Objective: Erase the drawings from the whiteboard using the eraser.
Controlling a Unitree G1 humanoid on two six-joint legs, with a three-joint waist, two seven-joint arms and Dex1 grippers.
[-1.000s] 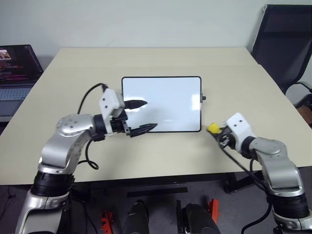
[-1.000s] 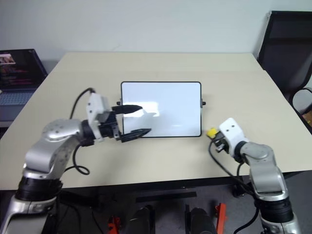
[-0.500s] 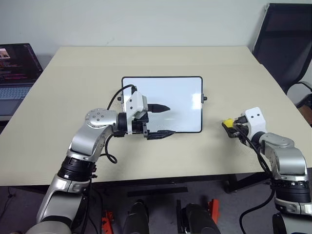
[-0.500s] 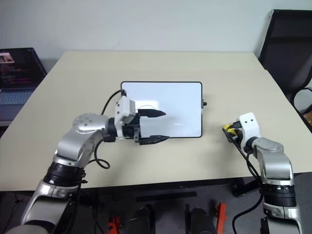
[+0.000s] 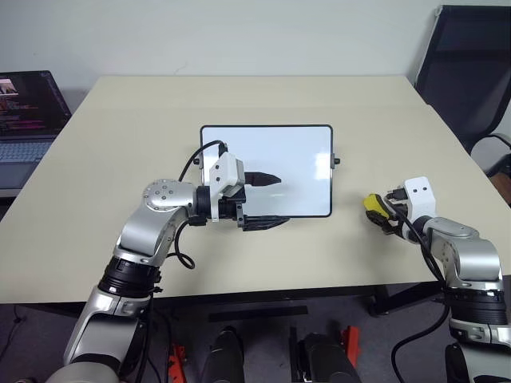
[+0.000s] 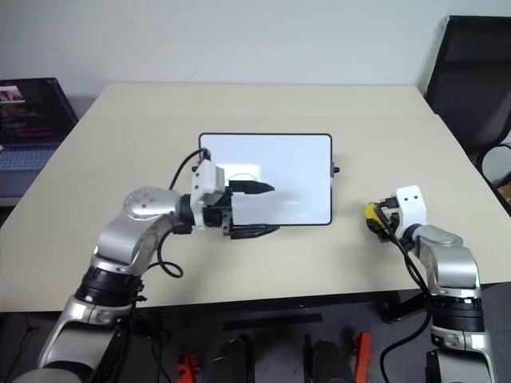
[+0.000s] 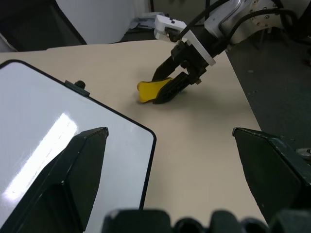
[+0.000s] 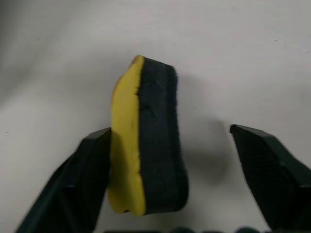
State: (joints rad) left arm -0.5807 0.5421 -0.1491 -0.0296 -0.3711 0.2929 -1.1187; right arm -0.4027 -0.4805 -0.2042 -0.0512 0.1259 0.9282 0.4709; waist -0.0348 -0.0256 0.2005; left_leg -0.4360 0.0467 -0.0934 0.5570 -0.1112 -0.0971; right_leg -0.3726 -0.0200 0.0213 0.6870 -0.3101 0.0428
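Yellow foam with a dark felt face, that is my eraser, and it stands on its long edge on the beige worktop, well to the right of the whiteboard. My right gripper has its jaws spread wide; one black finger sits against the yellow side and the other is well clear of the felt, so I read the block as let go, not pinched. From the left wrist view the fingertips sit close around it, low on the worktop. I judge it is parked away from the board because the surface looks finished: I count one whiteboard, glossy and white, and I can make out no red drawings on it from any view, though glare covers part of it. My left gripper reaches over the board's lower edge, jaws spread with one finger over the white face and one at the frame, holding nothing; I take it as bracing the board or just hovering, I cannot tell which. Count for the scene: one eraser, one board, two grippers, one laptop at the far left, one dark chair at the right.
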